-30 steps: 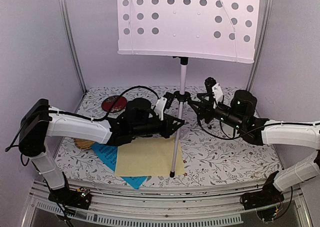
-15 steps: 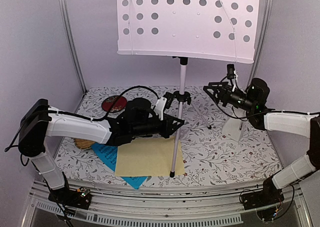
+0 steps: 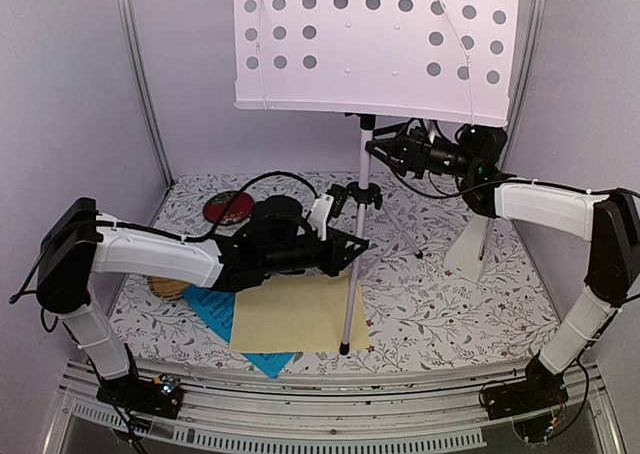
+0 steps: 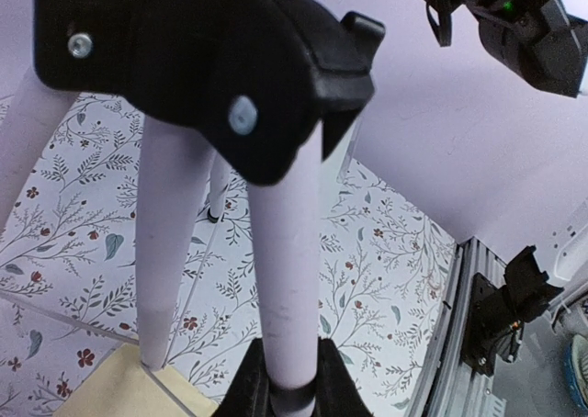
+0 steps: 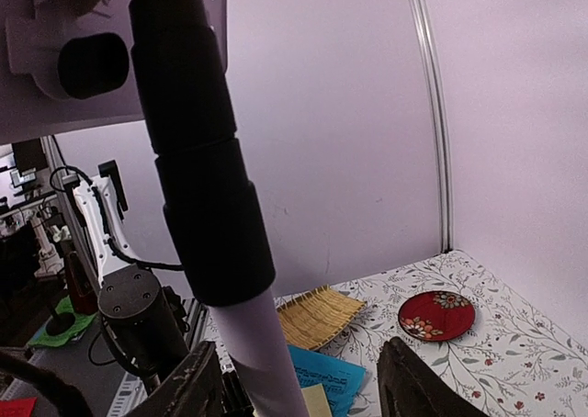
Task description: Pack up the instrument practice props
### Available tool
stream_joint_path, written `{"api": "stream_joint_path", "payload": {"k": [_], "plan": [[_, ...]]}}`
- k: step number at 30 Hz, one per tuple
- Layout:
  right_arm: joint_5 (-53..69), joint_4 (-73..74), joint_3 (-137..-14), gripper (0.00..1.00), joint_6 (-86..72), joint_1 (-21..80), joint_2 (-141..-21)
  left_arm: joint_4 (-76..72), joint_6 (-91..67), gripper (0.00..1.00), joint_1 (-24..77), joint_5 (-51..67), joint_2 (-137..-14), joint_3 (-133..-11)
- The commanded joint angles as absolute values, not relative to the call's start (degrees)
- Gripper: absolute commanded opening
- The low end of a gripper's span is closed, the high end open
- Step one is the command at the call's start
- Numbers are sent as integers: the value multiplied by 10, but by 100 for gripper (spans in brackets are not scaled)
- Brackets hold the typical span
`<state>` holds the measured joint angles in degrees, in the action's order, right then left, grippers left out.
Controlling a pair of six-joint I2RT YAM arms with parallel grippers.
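Jaws: left gripper [image 3: 356, 244] clamped on front tripod leg [image 3: 348, 309], right gripper [image 5: 299, 385] wide.
Right fingers straddle stand pole [image 3: 366, 169] just under the desk [image 3: 380, 84].

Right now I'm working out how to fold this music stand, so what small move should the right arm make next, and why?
Probably close the right gripper on the pole. Its fingers stand open on either side of it just under the panel, and the left gripper clamps a leg, which should steady it.
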<state>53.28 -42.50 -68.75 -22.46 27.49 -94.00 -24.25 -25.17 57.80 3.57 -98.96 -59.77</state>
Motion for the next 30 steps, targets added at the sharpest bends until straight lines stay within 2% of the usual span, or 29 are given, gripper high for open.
{"api": "stream_joint_path", "payload": {"k": [1, 7, 13, 19, 24, 28, 30], "plan": [[558, -404, -726, 55, -201, 287, -958, -217, -223, 0, 577, 27, -977, -607], [577, -404, -763, 50, -201, 292, -973, -217, -222, 0, 577, 31, -984, -612], [589, -406, -783, 50, -211, 295, -979, -217, -222, 0, 577, 31, -986, -614], [591, -445, -794, 44, -250, 298, -986, -216, -221, 0, 577, 32, -988, -617], [590, -447, -801, 29, -265, 301, -988, -216, -220, 0, 577, 28, -985, -616], [599, -450, -798, 4, -268, 302, -978, -220, -216, 0, 576, 18, -988, -620], [599, -449, -793, 1, -269, 302, -966, -221, -213, 0, 574, 17, -992, -631]]}}
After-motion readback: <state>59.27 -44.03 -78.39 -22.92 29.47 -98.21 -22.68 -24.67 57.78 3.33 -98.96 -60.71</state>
